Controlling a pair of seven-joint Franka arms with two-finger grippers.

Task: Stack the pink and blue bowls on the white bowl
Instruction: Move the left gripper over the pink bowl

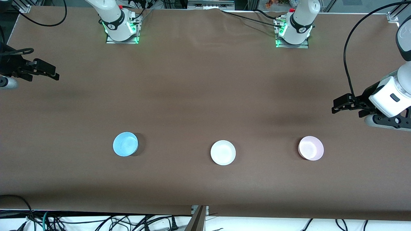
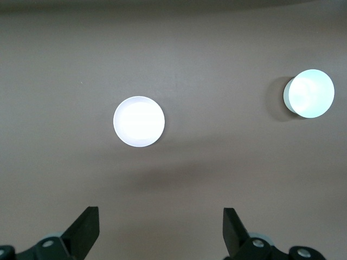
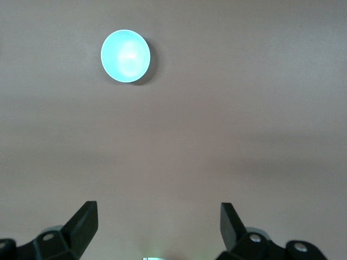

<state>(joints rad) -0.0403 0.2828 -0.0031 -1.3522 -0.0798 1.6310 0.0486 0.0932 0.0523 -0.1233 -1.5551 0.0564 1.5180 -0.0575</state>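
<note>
White bowl [image 1: 222, 152] sits mid-surface; blue bowl [image 1: 125, 144] toward the right arm's end, pink bowl [image 1: 310, 148] toward the left's. Both hands (left hand [image 1: 341, 105], right hand [image 1: 48, 71]) hover spread, empty. Bowls look light, rigid; pinch a rim.

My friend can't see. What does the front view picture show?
Three bowls sit apart in a row on a brown table: blue bowl, white bowl, pink bowl. The left hand and right hand wait open at the table's ends.
</note>
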